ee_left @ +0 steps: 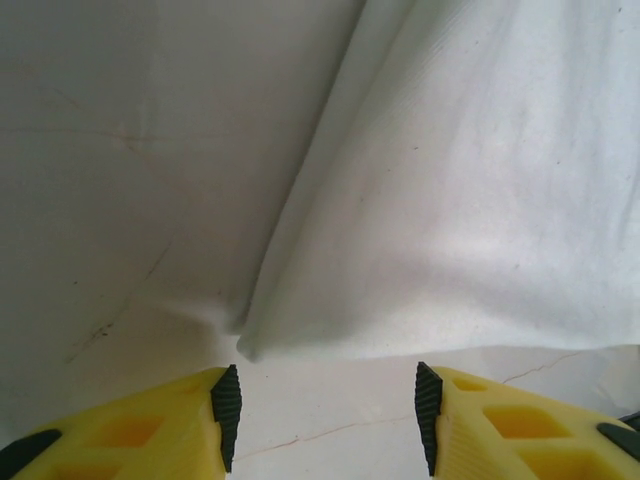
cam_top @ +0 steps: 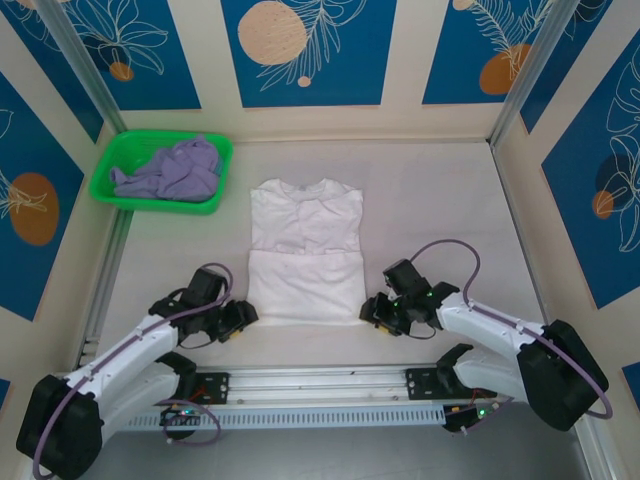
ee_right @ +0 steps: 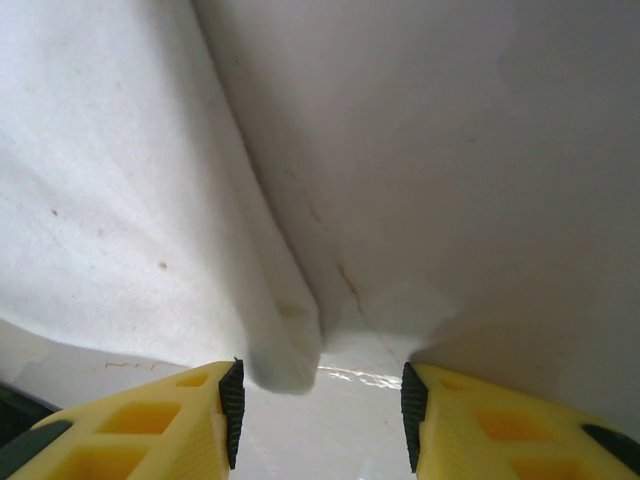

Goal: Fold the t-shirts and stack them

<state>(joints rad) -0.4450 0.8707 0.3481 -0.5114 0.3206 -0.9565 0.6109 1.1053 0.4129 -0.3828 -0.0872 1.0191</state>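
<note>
From the top camera, the white t-shirt (cam_top: 305, 250) lay flat in the middle of the tabletop (cam_top: 450, 200). Its bottom part was folded up over itself. The lavender t-shirt (cam_top: 175, 170) sat bunched up in the green basket (cam_top: 155, 204) at the upper left of the frame. The left tool (cam_top: 240, 318) was low beside the white shirt's lower left corner. The right tool (cam_top: 372, 312) was low beside its lower right corner.

From the left wrist camera, the left tool (ee_left: 328, 410) sat at the bottom of the frame. Its yellow fingers (ee_left: 150, 435) were spread apart and nothing was between them. The white t-shirt (ee_left: 470, 230) covered the right side, and its corner pointed down just above the gap. Bare tabletop (ee_left: 120, 200) was on the left.

From the right wrist camera, the right tool (ee_right: 322, 410) was spread apart too and gripped nothing. The white t-shirt (ee_right: 110, 220) covered the left side. Its rounded corner hung at the lower middle, just beside the black pad on the left. I could not tell if they touched. Bare tabletop (ee_right: 480, 180) was on the right.
</note>
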